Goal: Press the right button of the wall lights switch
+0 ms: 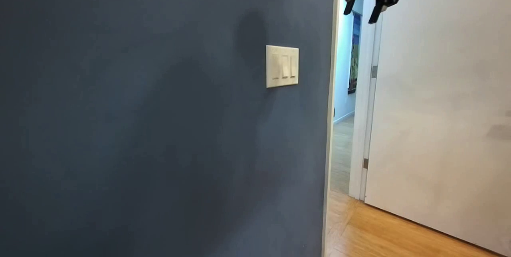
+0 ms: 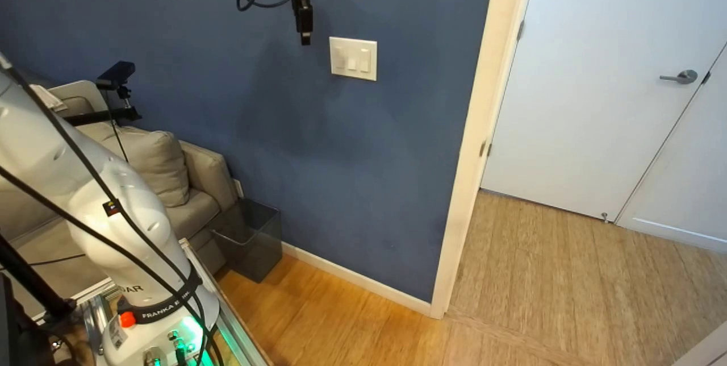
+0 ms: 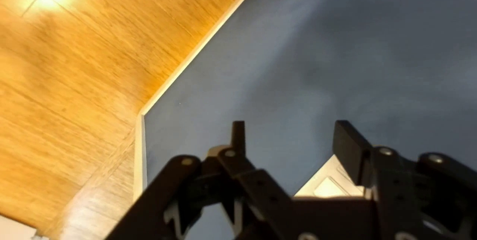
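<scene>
The gripper [image 3: 289, 130], spread wide and empty, would likely do best drawn together, lined up before the right button [image 2: 365, 61], and pushed squarely, sparing the middle button [image 2: 351, 62].

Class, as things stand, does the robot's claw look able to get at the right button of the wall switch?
Probably yes: in both exterior views nothing visible blocks the right button. The open claw appears higher than the wall switch there, so it would likely need to come down first.

Switch [image 2: 353, 59] on wall [image 2: 369, 184], door [image 2: 590, 87] R, both ext. views
</scene>
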`<action>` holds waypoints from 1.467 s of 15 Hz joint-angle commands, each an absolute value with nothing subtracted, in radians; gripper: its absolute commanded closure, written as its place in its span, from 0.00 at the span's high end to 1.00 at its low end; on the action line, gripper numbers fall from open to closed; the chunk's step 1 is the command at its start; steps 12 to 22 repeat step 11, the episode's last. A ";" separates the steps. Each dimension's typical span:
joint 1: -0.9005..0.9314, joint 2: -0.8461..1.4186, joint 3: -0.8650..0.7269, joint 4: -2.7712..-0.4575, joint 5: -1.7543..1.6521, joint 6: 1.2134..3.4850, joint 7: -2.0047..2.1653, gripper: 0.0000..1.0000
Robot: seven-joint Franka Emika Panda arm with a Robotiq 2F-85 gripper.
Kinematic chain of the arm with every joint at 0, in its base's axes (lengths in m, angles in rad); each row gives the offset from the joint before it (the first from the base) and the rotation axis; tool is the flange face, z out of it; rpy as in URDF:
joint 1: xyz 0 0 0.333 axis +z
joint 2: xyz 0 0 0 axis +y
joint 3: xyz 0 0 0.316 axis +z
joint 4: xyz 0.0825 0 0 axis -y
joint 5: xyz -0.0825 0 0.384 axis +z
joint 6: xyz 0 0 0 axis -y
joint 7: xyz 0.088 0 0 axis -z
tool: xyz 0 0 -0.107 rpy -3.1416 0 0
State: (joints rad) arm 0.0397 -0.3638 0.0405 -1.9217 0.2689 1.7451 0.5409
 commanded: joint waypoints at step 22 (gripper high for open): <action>0.023 -0.484 0.046 -1.964 0.175 1.663 0.187 1.00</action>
